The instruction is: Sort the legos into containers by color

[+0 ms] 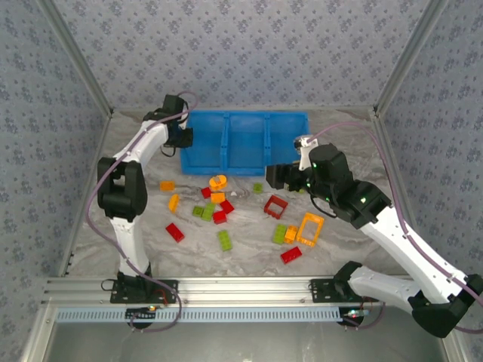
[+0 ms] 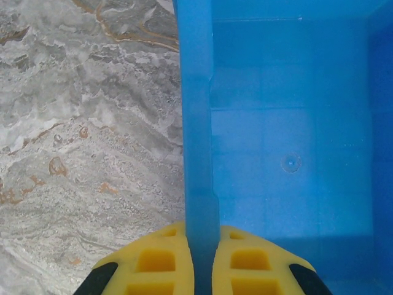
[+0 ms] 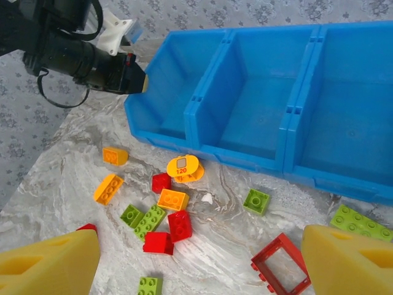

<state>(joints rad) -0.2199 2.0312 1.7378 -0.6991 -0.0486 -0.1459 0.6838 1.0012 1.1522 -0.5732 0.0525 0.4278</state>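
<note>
The blue tray (image 1: 245, 143) with its three containers lies at the back of the table, and bare blue floors show in all three (image 3: 245, 98). My left gripper (image 1: 181, 137) is shut on the tray's left wall (image 2: 196, 123), one yellow finger (image 2: 153, 261) on each side. Red, lime green and orange legos lie scattered in front of the tray: a red frame (image 1: 275, 206), an orange frame (image 1: 309, 228), a red brick (image 3: 179, 225), a green brick (image 3: 256, 201) and an orange rounded piece (image 3: 184, 167). My right gripper (image 3: 196, 264) hangs open above them (image 1: 273, 176), holding nothing.
The marbled tabletop is bounded by patterned walls at the back and sides, and by a metal rail (image 1: 241, 290) at the near edge. The left arm (image 3: 80, 52) reaches along the tray's left end. More bricks lie at front centre (image 1: 225, 240) and front right (image 1: 290, 255).
</note>
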